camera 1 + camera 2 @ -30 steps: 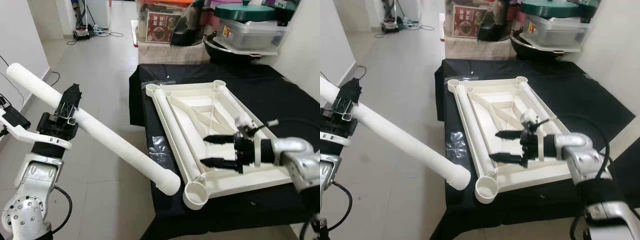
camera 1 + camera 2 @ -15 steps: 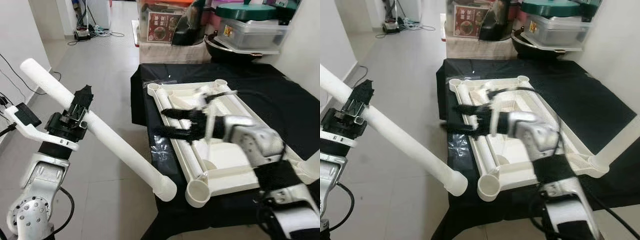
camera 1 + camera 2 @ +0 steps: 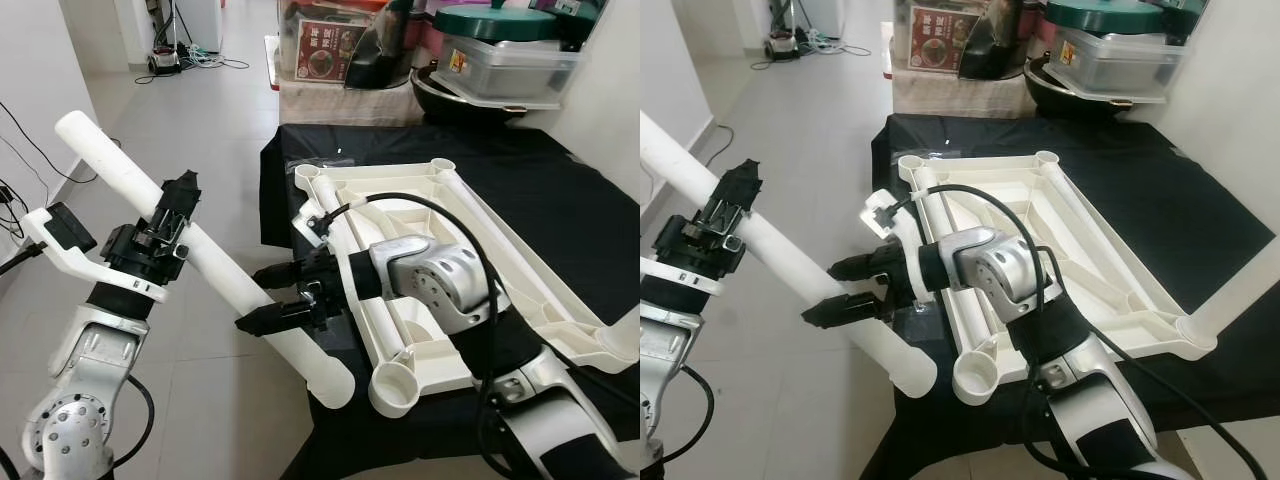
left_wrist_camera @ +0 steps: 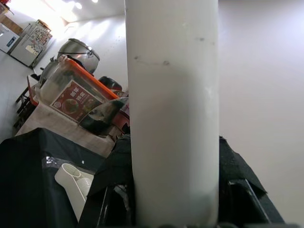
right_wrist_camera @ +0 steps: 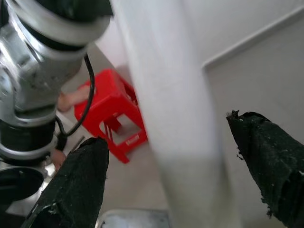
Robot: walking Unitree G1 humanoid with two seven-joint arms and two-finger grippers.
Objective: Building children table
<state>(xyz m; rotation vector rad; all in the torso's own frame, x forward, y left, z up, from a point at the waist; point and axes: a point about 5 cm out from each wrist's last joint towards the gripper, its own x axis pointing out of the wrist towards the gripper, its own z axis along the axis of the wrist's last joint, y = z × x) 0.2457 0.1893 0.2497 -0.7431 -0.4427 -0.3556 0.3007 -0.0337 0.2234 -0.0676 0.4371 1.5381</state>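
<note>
Left gripper [image 3: 165, 240]: clamped around the white table leg [image 3: 215, 262] near its upper half, holding it slanted out over the floor [image 3: 215, 110], beside the black table [image 3: 520, 180].
Table leg: a long white tube, its high end up by the wall, its low flared end [image 3: 335, 380] just beside the table's near edge.
Right gripper [image 3: 268, 297]: reached across to the leg's lower part, fingers spread wide, one on each side of the tube; from here I cannot tell whether they touch it.
Tabletop frame [image 3: 450, 250]: white, lying upside down on the black cloth, with round sockets at its corners; the near socket [image 3: 393, 388] sits just beside the leg's low end.
Behind: storage boxes [image 3: 505, 60] and a dark pan [image 3: 460, 100] on a bench.
Red stool [image 5: 116, 121]: on the floor, seen past the right fingers [image 5: 78, 183].
</note>
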